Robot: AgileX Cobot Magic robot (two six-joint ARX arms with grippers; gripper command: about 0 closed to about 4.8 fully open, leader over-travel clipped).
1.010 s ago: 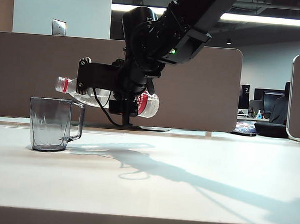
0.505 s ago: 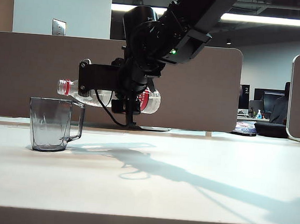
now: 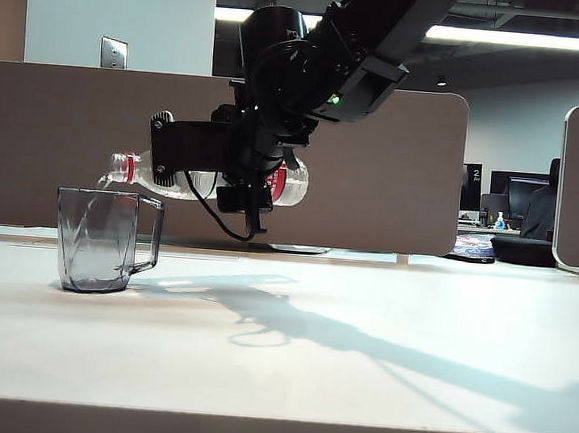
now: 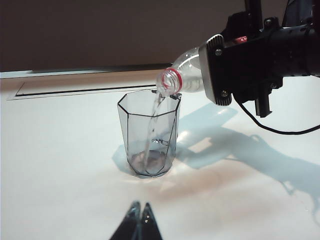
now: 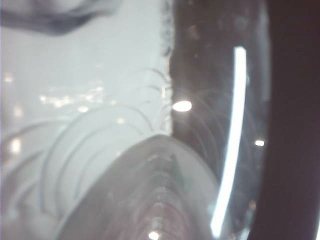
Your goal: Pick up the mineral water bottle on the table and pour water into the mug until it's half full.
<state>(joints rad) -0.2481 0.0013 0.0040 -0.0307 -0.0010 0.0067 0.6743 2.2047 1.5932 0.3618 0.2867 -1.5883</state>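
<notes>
Clear water (image 4: 156, 111) now streams into the mug (image 4: 149, 134) at nine o'clock since the right gripper (image 3: 236, 162), clamping the mineral water bottle (image 3: 162, 175), tipped it; pouring has just begun, while the left gripper (image 4: 140, 209) rests closed and empty.

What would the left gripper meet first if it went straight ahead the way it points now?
Probably the mug: the shut left gripper points across bare table toward its base, though depth is hard to judge. Water is streaming into it.

The mug (image 3: 99, 241) stands on the tabletop (image 3: 358, 362), left of centre. The mineral water bottle (image 3: 204, 179) lies nearly level above it in the right gripper (image 3: 189, 148), mouth over the rim, water (image 4: 152, 125) falling inside. The left gripper (image 4: 140, 214) hangs before the mug.
</notes>
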